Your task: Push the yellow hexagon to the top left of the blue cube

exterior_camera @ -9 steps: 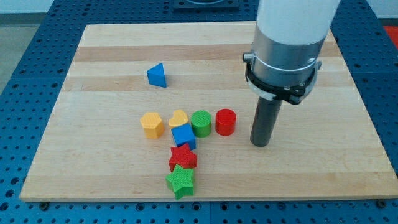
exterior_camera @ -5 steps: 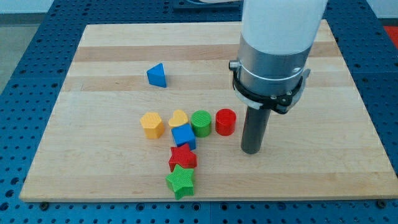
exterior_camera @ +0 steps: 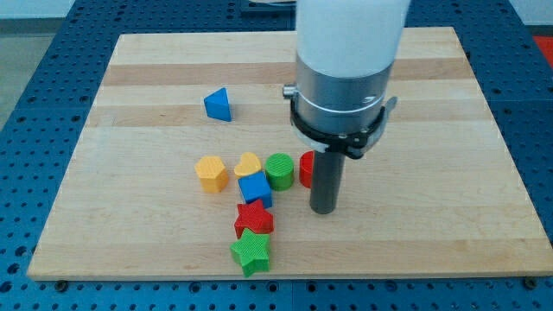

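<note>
- Wooden board (exterior_camera: pixel 155 95) sits on a blue perforated table (exterior_camera: pixel 34 104); your whole workspace is in view.
- Yellow hexagon (exterior_camera: pixel 211 173) is at the view's left end of the middle cluster, just left and slightly up from the blue cube (exterior_camera: pixel 255 188), with a small gap between them.
- Yellow heart (exterior_camera: pixel 249 163) sits right above the blue cube, touching or nearly so; green cylinder (exterior_camera: pixel 279 170) is just to the heart's right.
- Red cylinder (exterior_camera: pixel 306 168) is beside the green one, its right part hidden behind the rod.
- Red star (exterior_camera: pixel 254 218) is directly below the blue cube, green star (exterior_camera: pixel 251 251) below that, the two stars touching.
- Blue triangular block (exterior_camera: pixel 219 104) is alone, well apart toward the view's top left.
- My tip (exterior_camera: pixel 322 209) is down at the board, just below-right of the red cylinder and to the right of the blue cube and red star. You can't tell if the rod touches the red cylinder.
- No hand or jaws to report: you've got a plain rod, nothing held or pinched.
- Tip is well apart from the yellow hexagon, with the whole cluster between them.
</note>
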Robot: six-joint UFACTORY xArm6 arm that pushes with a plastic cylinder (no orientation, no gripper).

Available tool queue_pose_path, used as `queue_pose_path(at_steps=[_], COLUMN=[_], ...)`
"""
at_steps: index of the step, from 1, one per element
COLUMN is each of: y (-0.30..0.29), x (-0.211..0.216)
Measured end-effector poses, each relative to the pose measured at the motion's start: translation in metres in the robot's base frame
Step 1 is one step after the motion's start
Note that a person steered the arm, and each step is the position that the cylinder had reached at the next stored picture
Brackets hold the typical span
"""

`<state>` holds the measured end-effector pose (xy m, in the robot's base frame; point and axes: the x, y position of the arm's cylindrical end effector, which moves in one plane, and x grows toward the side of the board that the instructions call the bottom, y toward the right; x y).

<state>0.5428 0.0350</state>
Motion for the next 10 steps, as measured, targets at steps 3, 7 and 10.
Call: queue_pose_path(at_steps=[3,7,10], y=[-0.051,-0.075,-0.091], x=[0.0,0.0,0.0])
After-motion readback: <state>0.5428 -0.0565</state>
